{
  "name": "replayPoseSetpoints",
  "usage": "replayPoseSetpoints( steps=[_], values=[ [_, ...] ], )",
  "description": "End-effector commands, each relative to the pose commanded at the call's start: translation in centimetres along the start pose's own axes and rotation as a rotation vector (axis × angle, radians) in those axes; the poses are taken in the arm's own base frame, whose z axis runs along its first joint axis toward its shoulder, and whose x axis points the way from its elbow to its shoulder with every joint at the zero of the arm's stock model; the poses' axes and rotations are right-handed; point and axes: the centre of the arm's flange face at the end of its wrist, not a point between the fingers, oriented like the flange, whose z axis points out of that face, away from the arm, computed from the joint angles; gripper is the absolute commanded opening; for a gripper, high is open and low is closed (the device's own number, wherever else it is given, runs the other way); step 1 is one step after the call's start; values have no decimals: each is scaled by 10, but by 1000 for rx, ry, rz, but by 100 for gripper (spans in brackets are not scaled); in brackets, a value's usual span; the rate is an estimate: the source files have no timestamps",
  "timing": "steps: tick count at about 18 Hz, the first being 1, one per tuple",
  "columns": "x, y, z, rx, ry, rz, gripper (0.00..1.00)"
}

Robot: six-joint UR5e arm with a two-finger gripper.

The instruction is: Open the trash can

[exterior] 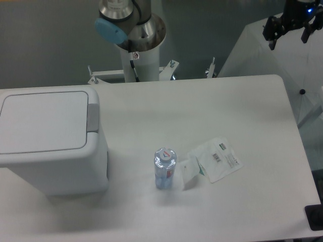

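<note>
Large boxy white plastic trash can [50, 146] at table's left side, flat rectangular lid [43, 120] shut, grey push bar [93, 116] along lid's right edge. Clear plastic water bottle [165, 168] upright near table centre, well apart from can. White flat packet [215, 159] just right of bottle. Black two-finger gripper [291, 31] top right, off white table [202, 106]; fingers apart.

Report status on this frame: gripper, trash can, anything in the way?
Gripper far off, jaw open. Trash can lid closed. Water bottle and packet stand apart from it.
</note>
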Motion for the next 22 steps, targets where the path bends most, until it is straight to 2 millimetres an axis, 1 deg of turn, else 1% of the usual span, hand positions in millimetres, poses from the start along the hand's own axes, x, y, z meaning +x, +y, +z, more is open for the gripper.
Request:
replayPoseSetpoints(
  steps=[7, 8, 11, 13, 15, 17, 18, 19, 20, 21, 22],
  values=[
    [7, -3, -11, 50, 14, 0, 100],
    [11, -5, -15, 61, 16, 6, 100],
    [17, -8, -16, 79, 30, 14, 100],
    [25, -3, -18, 93, 41, 14, 100],
    [37, 4, -17, 99, 54, 14, 100],
    [47, 5, -21, 108, 55, 20, 100],
    [57, 3, -25, 113, 52, 25, 100],
    [71, 3, -25, 108, 55, 22, 100],
    [89, 5, -20, 103, 71, 15, 100],
    [102, 8, -14, 94, 83, -17, 100],
    [109, 10, -14, 94, 86, -58, 100]
  ],
)
